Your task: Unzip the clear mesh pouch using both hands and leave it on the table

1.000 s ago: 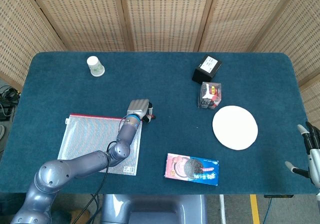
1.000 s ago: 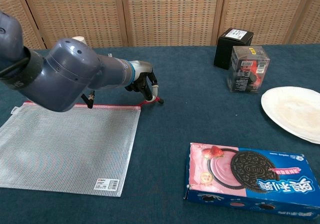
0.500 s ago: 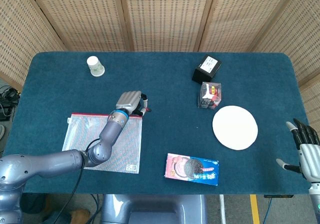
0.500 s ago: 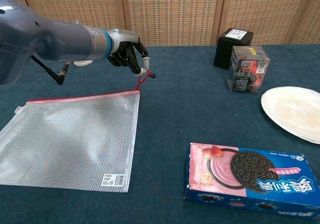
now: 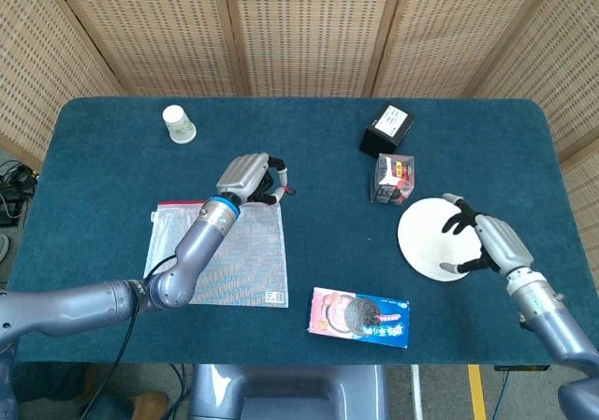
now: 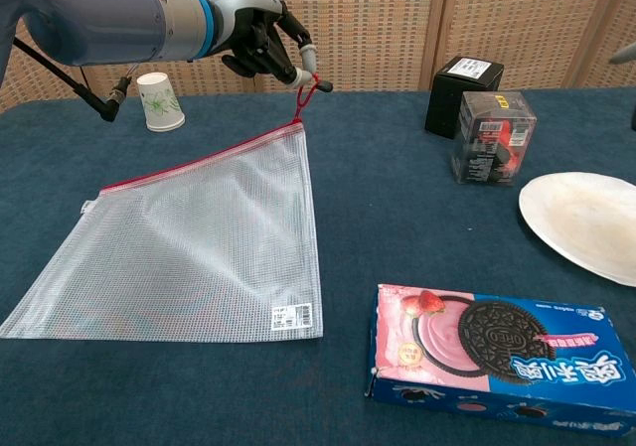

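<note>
The clear mesh pouch (image 5: pixel 229 252) (image 6: pixel 199 237) with a red zipper along its top lies on the blue table (image 5: pixel 318 158), its right top corner lifted off the cloth. My left hand (image 5: pixel 251 179) (image 6: pixel 263 39) pinches the red pull cord (image 6: pixel 306 90) at that raised corner, well above the table. My right hand (image 5: pixel 487 242) hovers over the white plate (image 5: pixel 426 233), fingers spread and holding nothing, far to the right of the pouch.
A paper cup (image 5: pixel 178 123) (image 6: pixel 159 100) stands at the back left. A black box (image 5: pixel 388 128) (image 6: pixel 465 93) and a clear box with red contents (image 5: pixel 393 179) (image 6: pixel 494 136) sit beside the plate (image 6: pixel 586 223). A cookie box (image 5: pixel 360 315) (image 6: pixel 497 352) lies near the front edge.
My left hand has risen with the pull cord, lifting the pouch's corner and dragging the pouch right. My right hand has come in from the table's right edge over the plate.
</note>
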{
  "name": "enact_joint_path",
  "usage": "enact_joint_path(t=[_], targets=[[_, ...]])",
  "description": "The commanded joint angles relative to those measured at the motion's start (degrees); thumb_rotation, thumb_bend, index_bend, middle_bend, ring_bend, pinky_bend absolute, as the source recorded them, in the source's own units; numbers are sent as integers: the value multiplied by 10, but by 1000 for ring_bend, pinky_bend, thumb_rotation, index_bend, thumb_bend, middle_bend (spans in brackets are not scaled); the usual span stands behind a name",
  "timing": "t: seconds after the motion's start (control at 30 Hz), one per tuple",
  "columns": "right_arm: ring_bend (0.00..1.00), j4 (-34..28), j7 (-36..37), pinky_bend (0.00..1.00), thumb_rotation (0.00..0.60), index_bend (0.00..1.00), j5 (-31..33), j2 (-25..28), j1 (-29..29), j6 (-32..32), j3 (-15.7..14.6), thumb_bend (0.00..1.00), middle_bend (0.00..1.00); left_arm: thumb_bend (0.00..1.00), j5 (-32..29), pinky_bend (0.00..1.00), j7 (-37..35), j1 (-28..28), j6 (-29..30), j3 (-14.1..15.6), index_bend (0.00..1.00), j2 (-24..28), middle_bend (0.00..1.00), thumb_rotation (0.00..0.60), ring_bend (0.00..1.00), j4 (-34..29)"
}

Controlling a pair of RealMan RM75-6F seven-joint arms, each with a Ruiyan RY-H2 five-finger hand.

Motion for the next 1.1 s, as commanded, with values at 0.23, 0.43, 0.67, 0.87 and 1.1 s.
enact_joint_path(t=[0.23,0.43,0.67,0.87,1.1], targets=[[751,50,61,857,600,198,134,-89,152,-169,49,0,778,485,30,1000,-54,-1,-2,-13,693,-1,992,600,949,-6],[789,100,23,921,600,329,218,-149,213,-194,46,0,821,486,40,1000,-75,-1,-4,-11,693,0,993,600,949,-6],[807,127,-17,931,600,417,332,-196,275,-197,36,35,853,485,56,1000,-109,0,-17,-13,693,1,993,600,949,-2],[807,157,-59,931,600,423,445,-239,326,-166,15,64,854,485,65,1000,-133,0,-19,-13,693,-1,993,600,949,-1],[807,157,-92,931,600,425,535,-254,360,-143,15,113,854,484,74,1000,-151,-2,-20,-8,693,-7,993,600,949,10]])
